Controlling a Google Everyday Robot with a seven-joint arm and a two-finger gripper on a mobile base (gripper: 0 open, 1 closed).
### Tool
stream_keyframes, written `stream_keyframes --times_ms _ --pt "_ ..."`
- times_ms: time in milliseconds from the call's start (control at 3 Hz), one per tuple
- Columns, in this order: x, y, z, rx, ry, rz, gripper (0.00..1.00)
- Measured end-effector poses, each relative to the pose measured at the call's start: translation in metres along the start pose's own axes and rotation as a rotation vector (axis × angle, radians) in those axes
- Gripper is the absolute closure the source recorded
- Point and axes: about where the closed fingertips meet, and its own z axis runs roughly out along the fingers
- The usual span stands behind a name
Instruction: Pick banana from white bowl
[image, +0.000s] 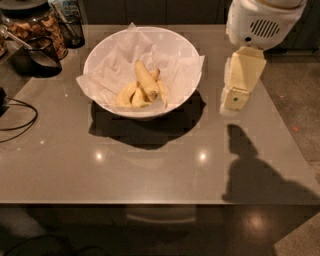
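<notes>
The banana (146, 80) is lying inside the white bowl (187, 52), near the middle, slanting from upper left to lower right and resting on top of the shorter yellow bananas (127, 95) that are crowding beside and under it. Crinkled white paper (112, 65) is lining the bowl and poking out over its rim on the left and right. The bowl is sitting on the grey tabletop (150, 170), toward the far half, and is casting a dark shadow just in front of itself.

The gripper (235, 97) is hanging over the tabletop to the right of the bowl, near its rim but apart from it, pointing downward and touching nothing; whether it is apart or together cannot be told from this angle. The arm's white housing (262, 22) is sitting above it.

At the far left corner, dark glass jars (40, 25) are standing together, and a black cable (20, 117) is trailing across the left edge.
</notes>
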Motion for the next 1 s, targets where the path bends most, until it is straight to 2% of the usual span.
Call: stream_keyframes --times_ms 333,667,1000 --pt "-0.010 0.005 -0.005 0.021 -0.039 0.023 0.00" --pt "-0.047 0.031 -0.009 -0.024 -0.135 0.095 0.00" --pt "-0.109 0.064 -0.016 -0.073 -0.171 0.129 0.00"
